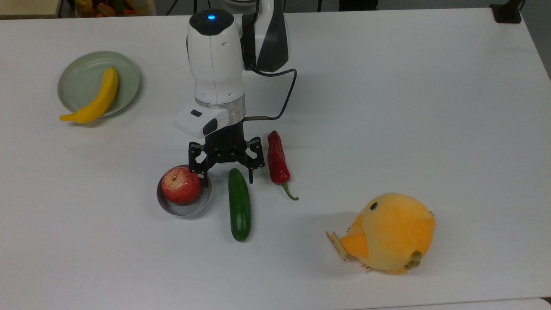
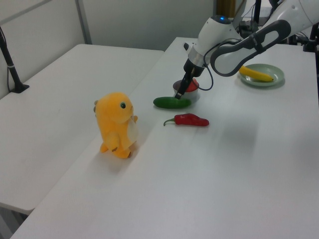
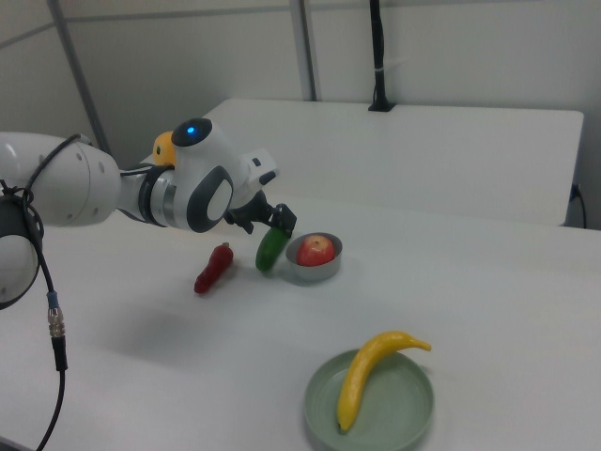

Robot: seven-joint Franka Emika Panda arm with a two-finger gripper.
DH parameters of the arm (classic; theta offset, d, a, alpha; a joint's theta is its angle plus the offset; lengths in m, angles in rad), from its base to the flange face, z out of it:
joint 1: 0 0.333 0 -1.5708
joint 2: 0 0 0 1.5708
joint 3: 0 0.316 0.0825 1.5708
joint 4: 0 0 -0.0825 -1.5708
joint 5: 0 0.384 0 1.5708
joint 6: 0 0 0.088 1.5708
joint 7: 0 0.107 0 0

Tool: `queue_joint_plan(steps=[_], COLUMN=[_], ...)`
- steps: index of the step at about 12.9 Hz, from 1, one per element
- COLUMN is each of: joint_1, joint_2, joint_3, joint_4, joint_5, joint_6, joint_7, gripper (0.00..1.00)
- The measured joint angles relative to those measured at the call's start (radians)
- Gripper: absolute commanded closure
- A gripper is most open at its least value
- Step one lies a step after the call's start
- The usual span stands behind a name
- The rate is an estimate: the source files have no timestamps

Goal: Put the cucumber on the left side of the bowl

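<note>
The cucumber (image 1: 239,205) lies flat on the tabletop (image 1: 387,107), just beside the bowl (image 1: 184,202) on the top view's right, with the red chili (image 1: 277,163) a little further to the top view's right. It runs lengthwise from near the claw toward the top view's lower edge. In the left view it (image 2: 172,102) rests in front of the bowl (image 2: 188,92), between bowl and chili (image 2: 188,120), and looks close to the bowl's rim, though whether they touch cannot be told. An apple (image 1: 181,184) sits inside the bowl.

The claw (image 1: 226,170) hangs above the cucumber's far end, its fingers spread wide and holding nothing; one finger stands close by the bowl's rim, the other near the chili's upper end. In the right view the cucumber (image 3: 271,250) shows beside the bowl (image 3: 315,264), partly behind the claw (image 3: 272,218).

Judged from this, the placing step looks finished: the cucumber is down and released beside the bowl. Whether this side counts as the task's left depends on whose left is meant, which these views do not settle. The next move probably calls for a straight lift of the arm, clear of bowl and chili, since the spread fingers stand close to both and a sideways drift could nudge either. A round cucumber might also roll if brushed.

Elsewhere, a banana (image 1: 95,98) lies across a green plate (image 1: 77,69), and an orange plush bird (image 1: 389,232) stands well apart.
</note>
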State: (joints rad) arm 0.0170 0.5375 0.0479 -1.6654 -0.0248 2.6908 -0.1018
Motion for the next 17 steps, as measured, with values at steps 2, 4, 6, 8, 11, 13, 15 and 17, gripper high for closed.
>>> queue_joint_plan(steps=[2,4,6,8,11,13,15,17], joint_1=[-0.001,-0.002,-0.007,-0.02,-0.037,-0.038,-0.038,-0.038], joint_2=[-0.005,-0.031,-0.07,-0.122,-0.242,-0.303,-0.383,-0.439], joint_3=[0.0,0.0,-0.003,-0.007,-0.012,-0.017,-0.032,-0.044], joint_4=[0.017,0.027,0.029,0.03,0.031,0.031,0.031,0.031], joint_5=[0.0,0.0,0.0,0.0,0.0,0.0,0.022,0.038], joint_6=[0.0,0.0,-0.028,-0.098,-0.312,-0.433,-0.582,-0.694], joint_7=[0.0,0.001,0.002,0.002,0.002,0.003,0.041,0.097], gripper=[0.0,0.0,0.0,0.0,0.0,0.0,0.0,0.0])
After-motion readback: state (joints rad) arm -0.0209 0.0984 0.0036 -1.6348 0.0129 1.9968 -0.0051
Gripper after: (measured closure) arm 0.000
